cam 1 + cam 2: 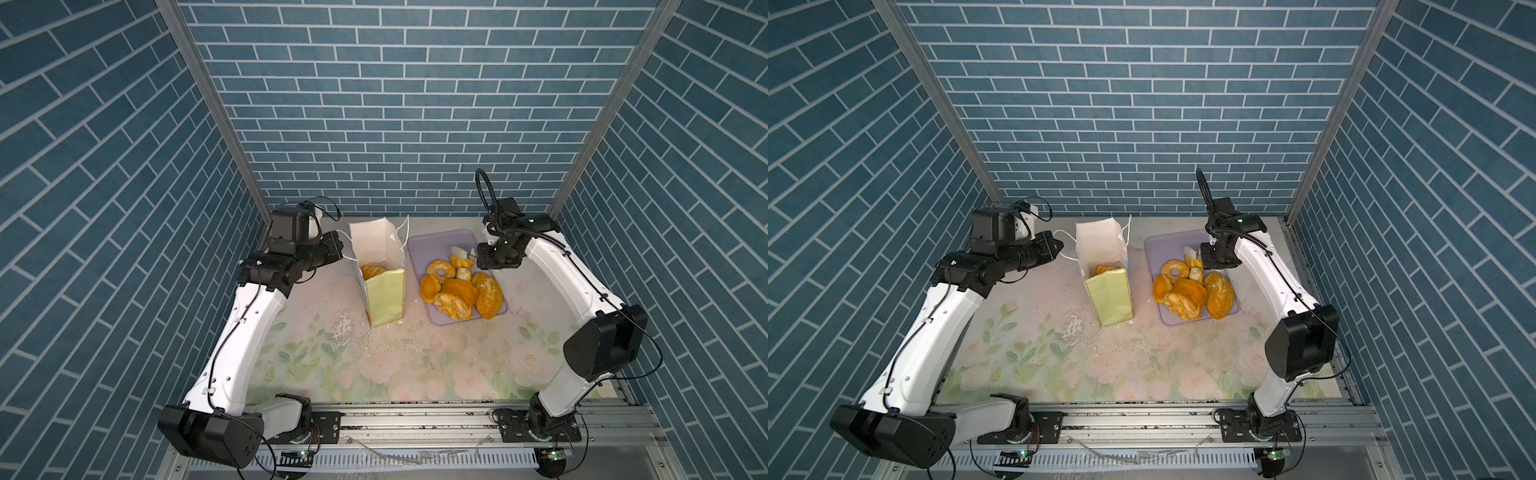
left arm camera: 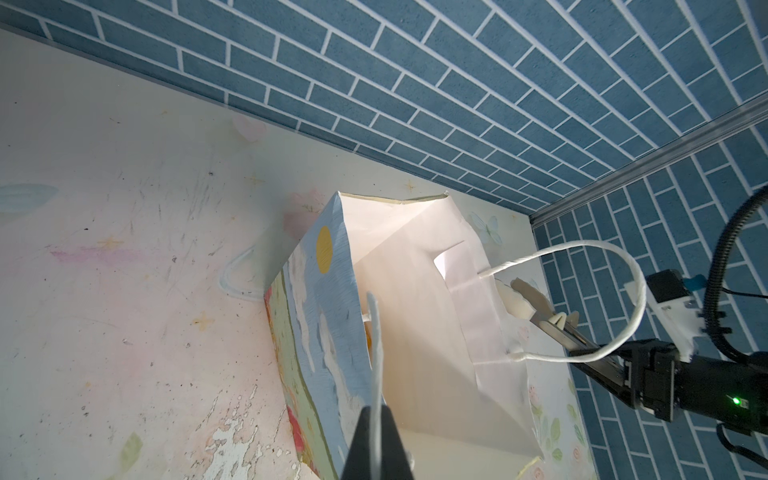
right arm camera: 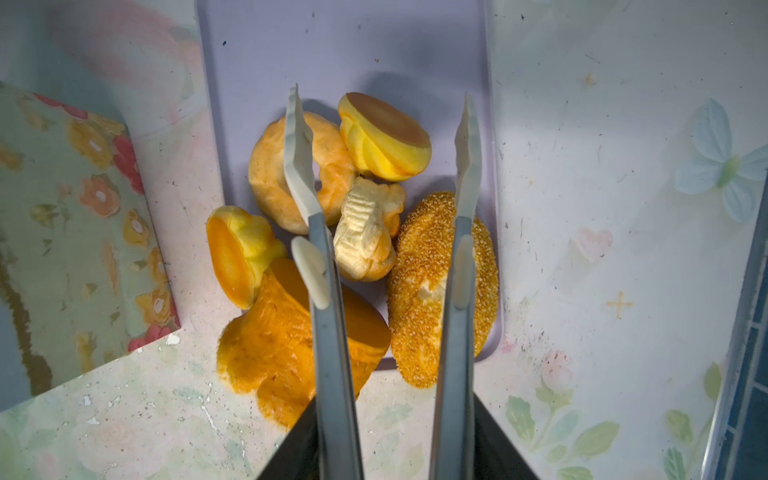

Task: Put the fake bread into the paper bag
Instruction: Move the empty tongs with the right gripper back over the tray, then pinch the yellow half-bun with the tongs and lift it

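Nearest you, along the bottom of both top views, the metal rail [image 1: 415, 419] carries the 2 arm bases, and just above it the floral table [image 1: 395, 374] shows a flaked white patch [image 1: 343, 332] left of centre. Up at mid-frame stands the paper bag [image 1: 384, 299], upright and open, pale green narrow side towards you, with 1 pastry [image 1: 372, 271] lying inside at the bottom. Just right of it, not touching, the lilac tray [image 1: 432, 245] holds the rest of the fake bread [image 1: 1185, 297], 6 pieces bunched at its near end: seeded loaf [image 1: 488, 295], big orange bun [image 1: 455, 297], round bun [image 1: 430, 289], ring doughnut [image 1: 441, 269], small pale pastry [image 3: 365, 232] and flat-topped bun [image 1: 460, 262]. The big bun hangs over the tray's edge in the right wrist view. Now your grippers: the left gripper [image 2: 376, 415], left of the bag in both top views, is pinched tight on a white cord handle [image 2: 376, 357], the cord running straight from the bag's blue printed face. The right gripper [image 3: 382, 124] hangs over the far pieces at the tray's middle, its long tong-like fingers [image 3: 299, 166] moderately spread, nothing clamped between them, the pale pastry below the gap; whether a tip touches the doughnut, I can't tell. Beyond everything, the blue brick-pattern wall [image 1: 395, 104] fills the top of frame.
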Controlling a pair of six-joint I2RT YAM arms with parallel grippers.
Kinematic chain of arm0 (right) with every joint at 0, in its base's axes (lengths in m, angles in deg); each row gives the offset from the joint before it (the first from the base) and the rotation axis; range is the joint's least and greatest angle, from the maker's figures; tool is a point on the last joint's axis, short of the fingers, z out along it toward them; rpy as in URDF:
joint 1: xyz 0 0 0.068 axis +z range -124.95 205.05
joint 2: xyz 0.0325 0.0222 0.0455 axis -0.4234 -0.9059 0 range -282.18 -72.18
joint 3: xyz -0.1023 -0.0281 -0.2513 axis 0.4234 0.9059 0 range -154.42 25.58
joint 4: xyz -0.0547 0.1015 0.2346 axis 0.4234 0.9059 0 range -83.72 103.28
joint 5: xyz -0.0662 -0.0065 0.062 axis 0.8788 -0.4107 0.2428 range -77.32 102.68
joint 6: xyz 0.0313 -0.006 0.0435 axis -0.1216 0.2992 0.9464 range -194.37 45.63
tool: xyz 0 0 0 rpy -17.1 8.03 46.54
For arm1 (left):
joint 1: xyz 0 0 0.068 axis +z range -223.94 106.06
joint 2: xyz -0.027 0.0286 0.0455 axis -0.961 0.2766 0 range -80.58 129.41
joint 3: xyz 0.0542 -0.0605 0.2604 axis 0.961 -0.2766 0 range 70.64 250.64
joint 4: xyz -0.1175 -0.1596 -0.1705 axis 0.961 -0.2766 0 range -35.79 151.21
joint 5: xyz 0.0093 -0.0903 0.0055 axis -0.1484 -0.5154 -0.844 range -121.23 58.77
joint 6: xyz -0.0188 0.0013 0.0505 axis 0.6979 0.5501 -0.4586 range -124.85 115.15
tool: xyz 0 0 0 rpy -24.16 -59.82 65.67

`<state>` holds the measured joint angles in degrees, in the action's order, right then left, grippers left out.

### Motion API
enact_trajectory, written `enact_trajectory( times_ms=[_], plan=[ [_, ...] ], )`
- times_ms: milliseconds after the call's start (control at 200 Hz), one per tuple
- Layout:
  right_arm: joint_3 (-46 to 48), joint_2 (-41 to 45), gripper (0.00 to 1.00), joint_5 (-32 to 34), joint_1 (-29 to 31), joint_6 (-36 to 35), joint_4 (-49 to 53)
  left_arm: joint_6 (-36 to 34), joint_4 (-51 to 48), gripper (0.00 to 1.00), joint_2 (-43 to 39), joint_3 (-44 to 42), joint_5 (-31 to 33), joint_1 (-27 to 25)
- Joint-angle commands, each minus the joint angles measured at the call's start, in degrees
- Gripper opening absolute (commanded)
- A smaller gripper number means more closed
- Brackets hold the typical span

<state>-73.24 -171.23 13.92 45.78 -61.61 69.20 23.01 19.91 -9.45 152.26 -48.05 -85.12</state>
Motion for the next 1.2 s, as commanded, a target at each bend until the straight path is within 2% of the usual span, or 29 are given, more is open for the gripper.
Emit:
enact_trajectory(
  times_ms=[0,130,245,490,815,1195],
  plan=[
    [-2.0,-2.8,0.50,-0.6,-0.8,-2.3,-2.2,-0.4,-0.2,0.00,-0.1,-0.3,0.8,-0.3],
    [-3.4,-6.5,0.50,-2.1,-1.2,-3.8,-1.6,-0.4,-0.1,0.00,0.1,-0.6,0.9,-0.3],
    [-3.4,-8.7,0.48,-0.4,-1.4,-4.8,-1.4,-0.3,0.0,0.00,0.3,-0.6,0.8,-0.3],
    [-2.5,-9.5,0.37,-1.4,-1.7,-6.1,-2.9,-0.2,0.0,0.00,0.7,-0.4,0.8,-0.3],
    [-3.4,-7.5,0.26,-0.7,-1.7,-7.7,-2.2,-0.1,0.3,0.00,0.3,-0.8,1.2,-0.3],
    [-3.0,-0.7,0.23,-1.9,-1.6,-6.1,-2.8,0.3,1.0,0.00,-0.6,-1.9,1.1,-0.3]
  ],
)
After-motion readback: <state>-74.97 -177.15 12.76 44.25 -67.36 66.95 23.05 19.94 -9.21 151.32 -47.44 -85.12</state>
